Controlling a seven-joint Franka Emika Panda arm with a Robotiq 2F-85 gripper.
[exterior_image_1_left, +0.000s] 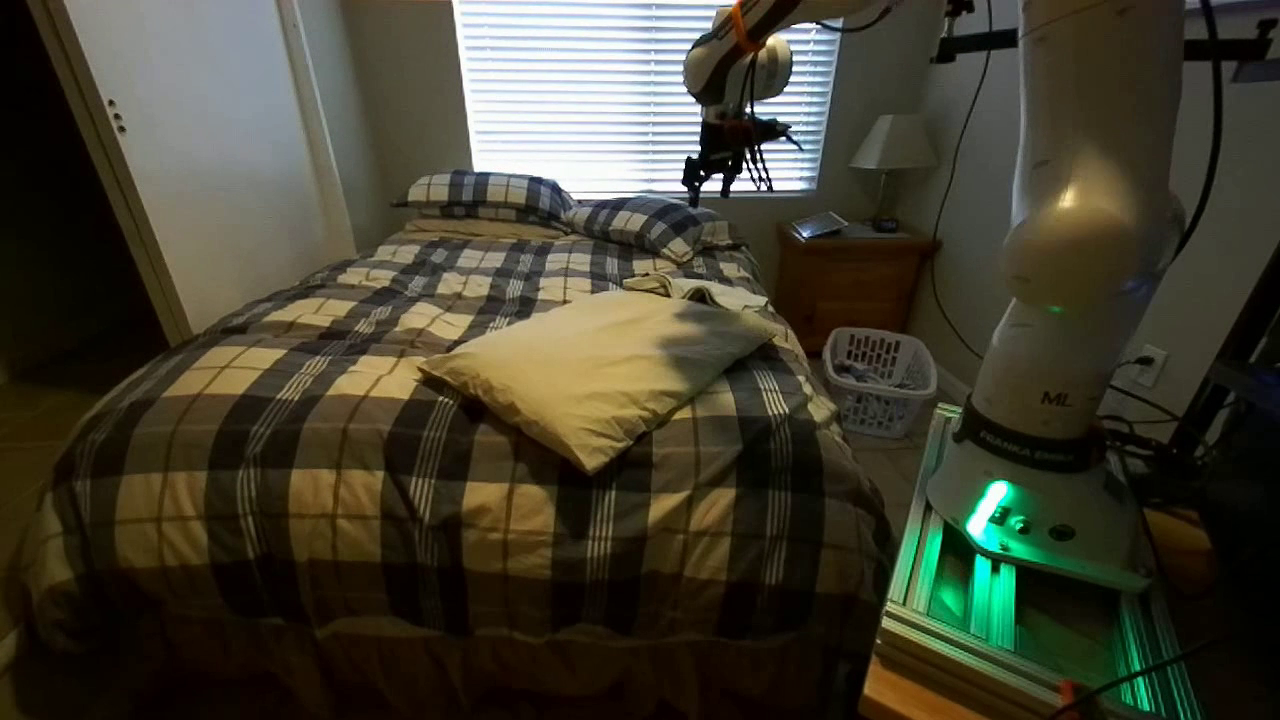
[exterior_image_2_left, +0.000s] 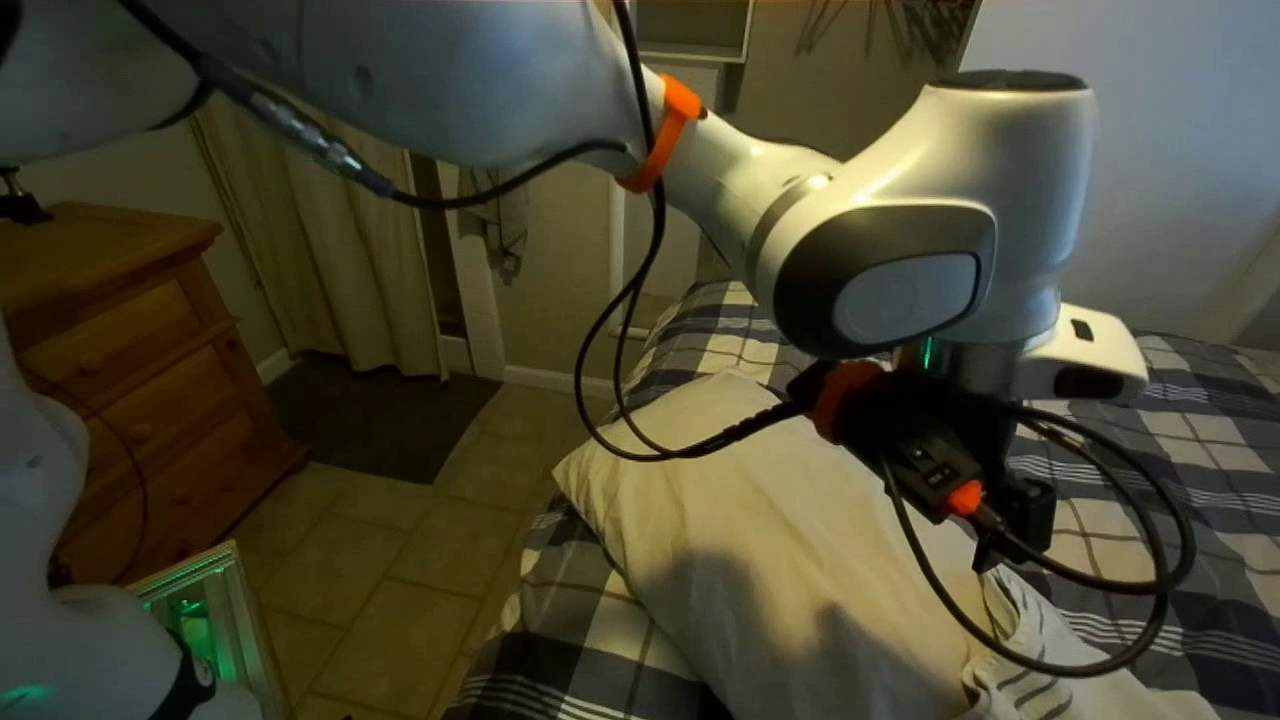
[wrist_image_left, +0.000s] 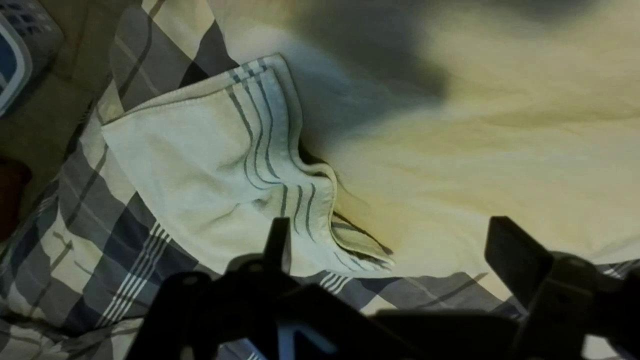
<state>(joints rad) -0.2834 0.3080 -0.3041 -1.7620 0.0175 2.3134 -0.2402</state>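
My gripper (wrist_image_left: 390, 225) is open and empty, with its two black fingers wide apart. In an exterior view the gripper (exterior_image_1_left: 711, 185) hangs above the bed, apart from everything below it. It also shows from behind, partly hidden by cables, in an exterior view (exterior_image_2_left: 1015, 545). A folded white cloth with dark stripes (wrist_image_left: 190, 150) lies below, nearest the left finger. It tucks against a cream pillow (wrist_image_left: 500, 140). The pillow lies flat on the bed in both exterior views (exterior_image_1_left: 600, 360) (exterior_image_2_left: 760, 480). The cloth lies at the pillow's far edge (exterior_image_1_left: 735, 294) (exterior_image_2_left: 1040, 650).
The bed has a plaid comforter (exterior_image_1_left: 300, 400) and plaid pillows (exterior_image_1_left: 490, 193) (exterior_image_1_left: 640, 222) at its head. A white laundry basket (exterior_image_1_left: 880, 395) with fabric inside stands beside it. A wooden nightstand (exterior_image_1_left: 850, 285) carries a lamp (exterior_image_1_left: 893, 145). A wooden dresser (exterior_image_2_left: 130, 370) stands behind the arm.
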